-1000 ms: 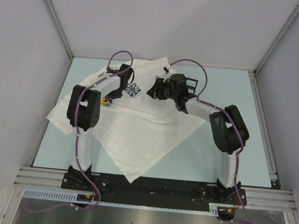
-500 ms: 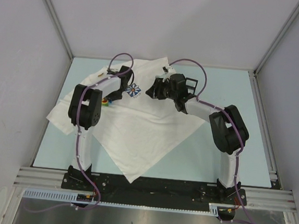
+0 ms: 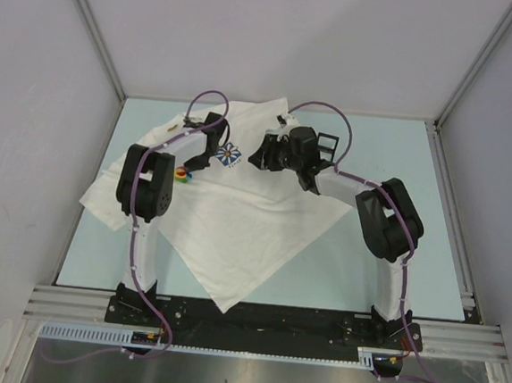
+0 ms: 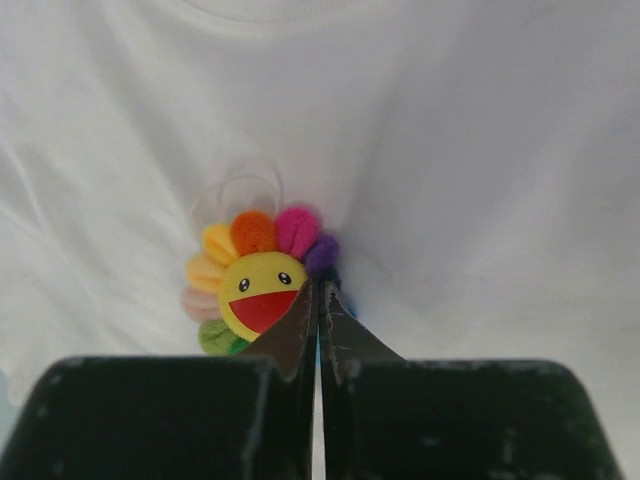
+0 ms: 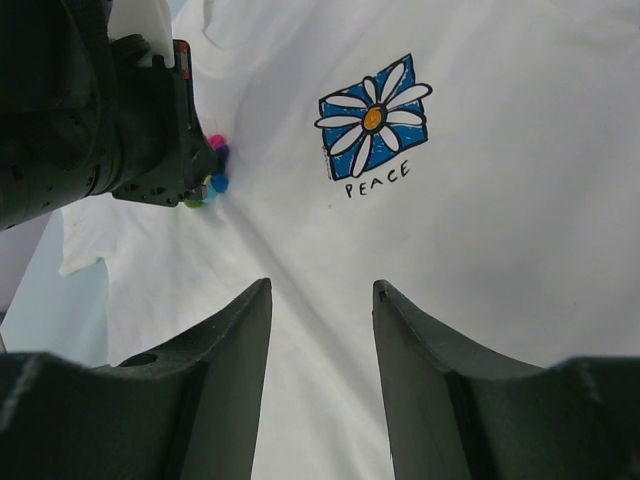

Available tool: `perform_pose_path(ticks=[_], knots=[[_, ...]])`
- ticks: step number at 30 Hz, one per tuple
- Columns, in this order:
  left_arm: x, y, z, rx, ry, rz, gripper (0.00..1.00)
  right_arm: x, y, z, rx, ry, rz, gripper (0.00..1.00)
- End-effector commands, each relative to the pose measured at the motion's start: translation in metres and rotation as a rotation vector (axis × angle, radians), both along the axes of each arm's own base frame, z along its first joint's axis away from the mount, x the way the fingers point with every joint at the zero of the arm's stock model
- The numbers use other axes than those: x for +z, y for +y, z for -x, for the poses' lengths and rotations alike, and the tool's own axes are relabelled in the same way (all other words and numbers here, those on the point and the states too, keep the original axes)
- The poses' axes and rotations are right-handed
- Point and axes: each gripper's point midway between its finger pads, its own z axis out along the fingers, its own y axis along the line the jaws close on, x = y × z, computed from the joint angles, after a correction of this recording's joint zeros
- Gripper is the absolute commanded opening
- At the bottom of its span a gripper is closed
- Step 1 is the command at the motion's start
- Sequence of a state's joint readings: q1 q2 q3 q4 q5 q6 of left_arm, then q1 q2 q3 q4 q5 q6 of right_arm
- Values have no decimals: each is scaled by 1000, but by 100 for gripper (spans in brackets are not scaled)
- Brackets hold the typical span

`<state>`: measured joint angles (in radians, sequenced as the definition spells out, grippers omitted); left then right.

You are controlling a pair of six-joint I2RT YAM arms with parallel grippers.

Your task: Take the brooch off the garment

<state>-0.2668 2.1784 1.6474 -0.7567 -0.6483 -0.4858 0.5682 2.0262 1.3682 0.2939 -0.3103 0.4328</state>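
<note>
Since a second ago my right arm has edged slightly left. The brooch [image 4: 255,285] stays put on the T-shirt [image 3: 235,226], with my left gripper [image 4: 318,292] pinched closed at its rim. My right gripper [image 5: 322,300] is partly open. The table [image 3: 339,270] is pale blue and the walls [image 3: 278,41] are grey.

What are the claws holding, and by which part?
The left gripper seems to pinch the brooch by its lower-right petals; the right gripper is open, holding nothing.
</note>
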Motion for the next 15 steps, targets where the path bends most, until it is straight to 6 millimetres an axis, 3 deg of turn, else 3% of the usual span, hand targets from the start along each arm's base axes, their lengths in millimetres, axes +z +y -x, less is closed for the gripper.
perform_pose_path(ticks=[1, 5, 15], knots=[[15, -2, 7, -1, -29, 63, 0, 8, 15, -5, 41, -25, -15, 49], [34, -7, 3, 6, -126, 111, 0, -4, 25, -4, 69, -1, 18, 49], [71, -18, 7, 23, -329, 295, 0, -11, 45, 3, 151, 0, 17, 49]])
